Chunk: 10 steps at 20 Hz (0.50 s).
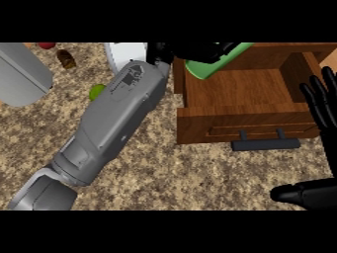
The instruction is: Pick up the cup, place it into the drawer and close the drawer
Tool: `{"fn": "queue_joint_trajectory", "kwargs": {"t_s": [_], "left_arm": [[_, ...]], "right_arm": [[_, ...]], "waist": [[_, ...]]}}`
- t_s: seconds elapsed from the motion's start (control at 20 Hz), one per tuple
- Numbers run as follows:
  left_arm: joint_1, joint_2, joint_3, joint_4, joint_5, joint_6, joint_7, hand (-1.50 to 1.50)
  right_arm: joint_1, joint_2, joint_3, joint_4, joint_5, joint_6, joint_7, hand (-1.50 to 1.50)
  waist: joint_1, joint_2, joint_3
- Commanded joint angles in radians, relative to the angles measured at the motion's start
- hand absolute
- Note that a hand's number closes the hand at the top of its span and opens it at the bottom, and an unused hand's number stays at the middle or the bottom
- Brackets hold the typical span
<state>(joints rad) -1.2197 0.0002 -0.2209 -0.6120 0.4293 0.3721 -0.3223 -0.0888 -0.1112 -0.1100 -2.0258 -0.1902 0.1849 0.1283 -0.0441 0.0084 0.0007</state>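
Head view: I see the left forearm running diagonally from bottom-left up to the top centre, w/ the left hand at the back-left corner of the open drawer. Its fingers are wrapped round the green cup, which sits tilted over the drawer's left rear edge, partly above the drawer's inside; can't tell if it touches the wood. Drawer is pulled out toward me, dark handle on its front panel. Right hand shows at the right edge, fingers straight & pointing up, thumb low near the bottom-right, holding nothing, just beside the drawer's right side. Counter is speckled beige. On it, left of the arm: a grey box-like thing, a brown item, a small red one, a yellow-green one partly hidden by the forearm, & smth white behind the wrist.
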Motion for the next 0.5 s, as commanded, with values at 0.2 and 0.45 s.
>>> {"fn": "queue_joint_trajectory", "kwargs": {"t_s": [0.2, 0.45], "left_arm": [[-0.028, 0.0, -0.155, 0.146, 0.091, 0.015, -0.054, 1.5], [-0.082, 0.0, -0.233, 0.179, 0.141, 0.051, -0.042, 1.5]], "right_arm": [[-0.015, 0.0, 0.001, 0.021, 0.005, 0.009, -0.031, -1.5], [-0.098, -0.003, 0.016, 0.031, -0.004, -0.013, 0.039, -1.5]], "waist": [[-0.02, 0.005, 0.001], [-0.041, 0.01, 0.0]]}}
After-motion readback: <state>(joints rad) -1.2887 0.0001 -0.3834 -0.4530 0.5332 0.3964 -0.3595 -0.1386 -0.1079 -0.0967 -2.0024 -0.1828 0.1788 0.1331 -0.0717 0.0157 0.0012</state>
